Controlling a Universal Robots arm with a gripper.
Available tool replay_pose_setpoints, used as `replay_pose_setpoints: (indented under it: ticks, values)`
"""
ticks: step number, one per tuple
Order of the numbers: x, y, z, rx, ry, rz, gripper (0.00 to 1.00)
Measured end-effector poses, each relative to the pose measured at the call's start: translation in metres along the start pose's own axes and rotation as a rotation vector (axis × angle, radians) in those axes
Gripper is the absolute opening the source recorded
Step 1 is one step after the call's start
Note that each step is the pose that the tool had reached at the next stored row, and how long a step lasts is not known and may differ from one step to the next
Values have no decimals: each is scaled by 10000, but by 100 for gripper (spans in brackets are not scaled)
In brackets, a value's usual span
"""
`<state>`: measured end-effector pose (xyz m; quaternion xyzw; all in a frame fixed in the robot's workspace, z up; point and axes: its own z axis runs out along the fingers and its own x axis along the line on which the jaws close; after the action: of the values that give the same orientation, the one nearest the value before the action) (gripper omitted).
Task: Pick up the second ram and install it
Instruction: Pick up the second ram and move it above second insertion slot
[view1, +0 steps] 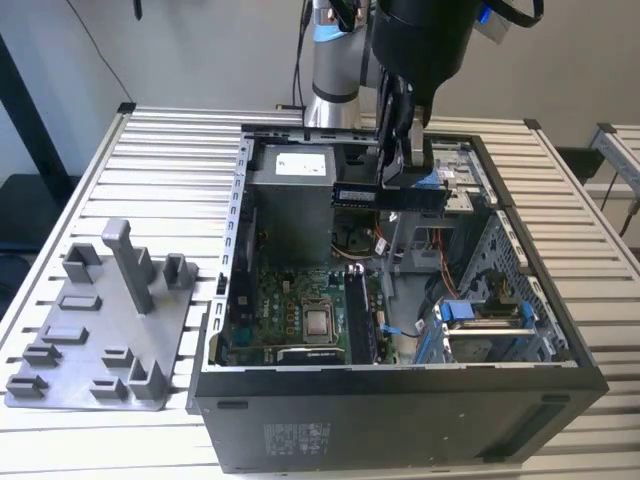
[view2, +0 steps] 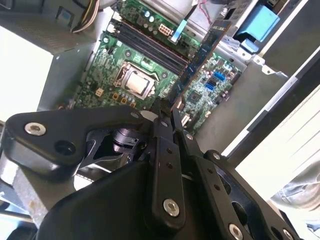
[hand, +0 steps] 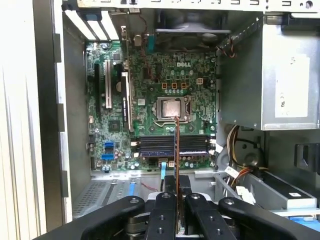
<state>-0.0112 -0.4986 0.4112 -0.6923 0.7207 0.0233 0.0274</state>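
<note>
The second ram is a slim dark stick held level above the open computer case, with my gripper shut on it from above. In the second wrist view the ram reaches out from my gripper over the motherboard. Edge-on in the first wrist view, the ram is a thin strip crossing the long black memory slots, and my gripper is clamped on it. It hangs well above the board, touching nothing else.
The processor sits beside the slots. The power supply box, cables and blue drive cage crowd the case. A grey fixture plate with upright blocks lies on the slatted table at the exterior view's left.
</note>
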Motion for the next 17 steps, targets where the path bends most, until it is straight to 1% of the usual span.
replay_pose_setpoints:
  ticks: [7,17]
  values:
    - [-199,9,16,0,0,3,14]
    - [-500,20,42,0,-1,2,14]
